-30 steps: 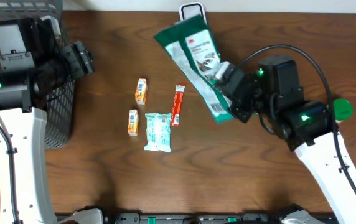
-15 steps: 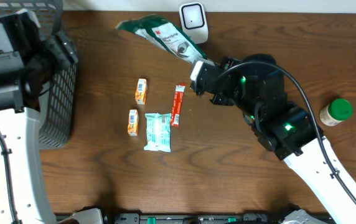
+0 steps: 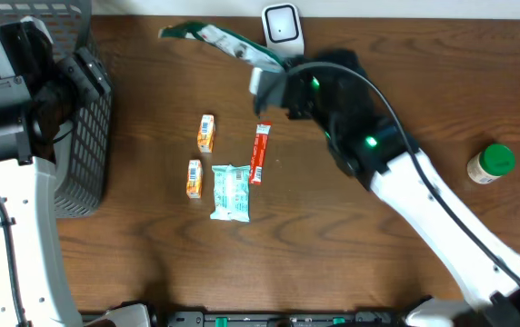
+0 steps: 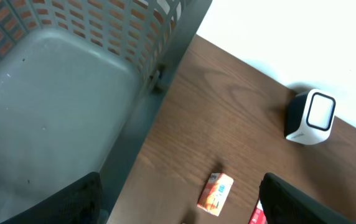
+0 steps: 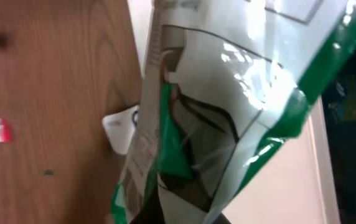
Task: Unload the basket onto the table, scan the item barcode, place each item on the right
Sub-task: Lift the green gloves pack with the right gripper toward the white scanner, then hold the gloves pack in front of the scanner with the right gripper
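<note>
Holding the green-and-white pouch (image 3: pixel 222 40) aloft beside the scanner (image 3: pixel 281 24), the right jaws stand clamped on it; left jaws gape wide, empty, above the basket (image 4: pixel 53 93).

Basket (image 3: pixel 92 136) blocks the left; bare table (image 3: pixel 351 263) right of packets (image 3: pixel 230 193).

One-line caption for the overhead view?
Right gripper holds a green pouch by the white scanner; small packets lie nearby.

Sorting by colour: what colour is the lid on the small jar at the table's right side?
The lid is green, clearest in the overhead view.
</note>
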`<control>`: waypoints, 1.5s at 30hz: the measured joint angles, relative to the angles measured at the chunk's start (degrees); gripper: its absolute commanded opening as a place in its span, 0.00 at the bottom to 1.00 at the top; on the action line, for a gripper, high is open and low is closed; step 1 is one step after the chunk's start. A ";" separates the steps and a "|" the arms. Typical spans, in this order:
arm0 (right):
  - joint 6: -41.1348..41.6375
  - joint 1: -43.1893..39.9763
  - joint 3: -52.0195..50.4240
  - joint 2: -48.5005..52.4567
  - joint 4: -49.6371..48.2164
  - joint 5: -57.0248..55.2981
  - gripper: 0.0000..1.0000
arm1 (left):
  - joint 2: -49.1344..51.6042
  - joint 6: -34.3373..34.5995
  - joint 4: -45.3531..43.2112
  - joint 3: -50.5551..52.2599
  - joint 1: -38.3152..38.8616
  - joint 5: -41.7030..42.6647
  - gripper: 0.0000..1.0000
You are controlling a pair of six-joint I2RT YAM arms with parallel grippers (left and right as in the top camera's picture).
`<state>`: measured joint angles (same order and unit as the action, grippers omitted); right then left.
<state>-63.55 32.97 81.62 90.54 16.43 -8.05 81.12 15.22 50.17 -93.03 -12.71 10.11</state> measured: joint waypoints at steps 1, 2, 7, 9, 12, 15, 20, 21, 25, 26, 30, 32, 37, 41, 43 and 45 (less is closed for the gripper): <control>-0.90 0.00 2.64 1.99 1.38 -0.66 0.01 | 0.00 0.00 0.11 0.02 0.00 0.02 0.82; -1.79 0.00 5.79 4.15 2.69 -0.94 0.01 | 0.00 0.00 0.13 0.00 0.02 0.02 0.82; -7.37 0.02 21.31 14.62 6.32 -4.72 0.01 | 0.00 0.00 0.15 0.02 0.02 0.02 0.82; -9.49 0.00 26.69 18.69 6.21 -6.12 0.01 | 0.00 0.00 0.13 0.02 0.00 0.02 0.82; -12.50 0.00 32.20 24.09 4.74 -7.50 0.01 | 0.00 0.00 0.15 0.02 0.00 0.00 0.82; -16.35 0.00 33.79 28.83 -0.59 -8.98 0.01 | 0.00 0.00 0.17 0.02 0.00 0.02 0.82; -24.00 -0.31 33.92 37.07 -11.23 -12.59 0.01 | 0.00 0.00 0.15 0.02 0.02 0.00 0.82; -25.22 -0.46 33.92 38.73 -13.09 -13.05 0.01 | 0.00 0.00 0.17 0.00 0.00 0.00 0.82; -29.29 -1.36 33.92 44.26 -19.26 -14.05 0.01 | 0.00 0.00 0.15 0.02 0.00 0.00 0.82; -30.25 -1.68 33.92 45.27 -20.39 -14.23 0.01 | 0.00 0.00 0.15 0.00 0.00 0.00 0.82; -33.03 -3.10 33.92 48.41 -22.56 -14.51 0.01 | 0.00 0.00 0.15 0.00 0.00 0.00 0.82; -33.51 -3.74 33.92 49.24 -22.69 -14.45 0.01 | 0.00 0.00 0.15 0.00 0.00 0.00 0.82; -33.92 -4.83 33.92 50.45 -22.60 -14.45 0.01 | 0.00 0.00 0.15 0.02 0.00 0.00 0.82; -31.58 -4.85 33.92 50.75 -22.53 -13.81 0.01 | 0.00 0.00 0.15 0.02 0.00 0.00 0.82; -30.73 -4.85 33.92 50.80 -23.32 -12.74 0.01 | 0.00 0.00 0.15 0.02 0.00 0.00 0.82; -30.10 -4.85 33.92 51.08 -25.75 -11.76 0.01 | 0.00 0.00 0.15 0.02 0.00 0.00 0.82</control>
<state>-93.65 28.12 115.55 141.62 -9.32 -19.81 81.12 15.22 50.33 -93.01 -12.71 10.11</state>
